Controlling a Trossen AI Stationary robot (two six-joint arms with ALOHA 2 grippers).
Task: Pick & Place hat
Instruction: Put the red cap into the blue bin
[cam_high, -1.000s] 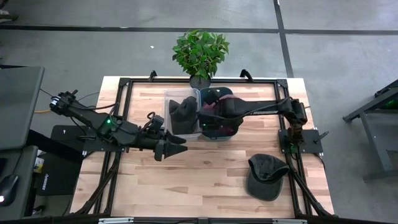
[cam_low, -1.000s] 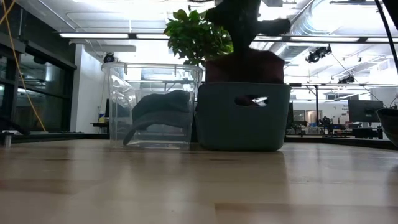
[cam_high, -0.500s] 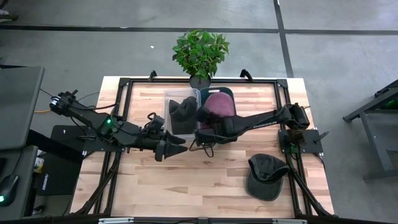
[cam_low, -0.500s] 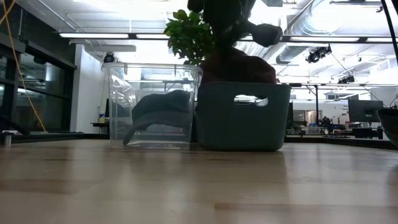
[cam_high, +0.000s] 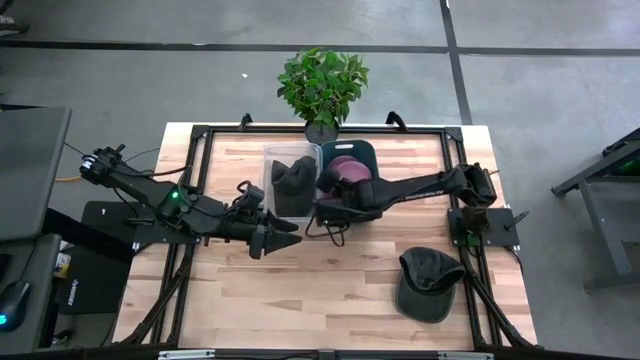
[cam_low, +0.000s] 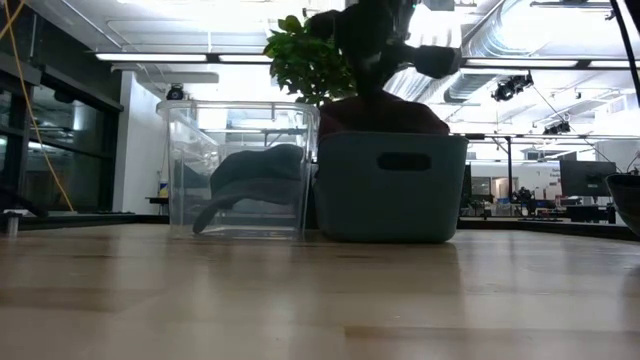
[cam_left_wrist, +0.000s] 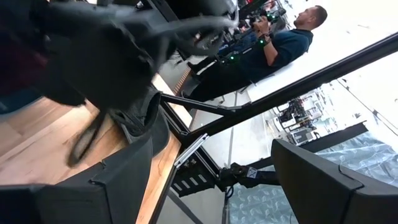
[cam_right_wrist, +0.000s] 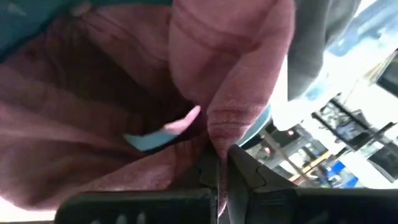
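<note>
your right pincer (cam_high: 327, 197) is clamped shut on a fold of the maroon hat (cam_high: 349, 172), right over the near-left corner of the teal bin (cam_high: 363, 150). the right wrist view shows the fabric pinched between the fingertips (cam_right_wrist: 239, 167), and most of the hat sits in or just above the bin. by the look of it you're lowering the hat into the bin, so bring it down until the trailing cloth is inside the bin's rim before you let go; a thin fold like this could slip if it drags on the wall. the clear bin (cam_high: 293, 182) touches the teal one on the left and holds a dark hat (cam_high: 291, 178), so keep your swing away from it.

your left pincer (cam_high: 290, 240) waits with its jaws apart, over the table (cam_high: 330, 285) just in front of the clear bin. a grey cap (cam_high: 427, 283) lies well apart at the near right; the potted plant (cam_high: 322, 86) stands behind the bins.
</note>
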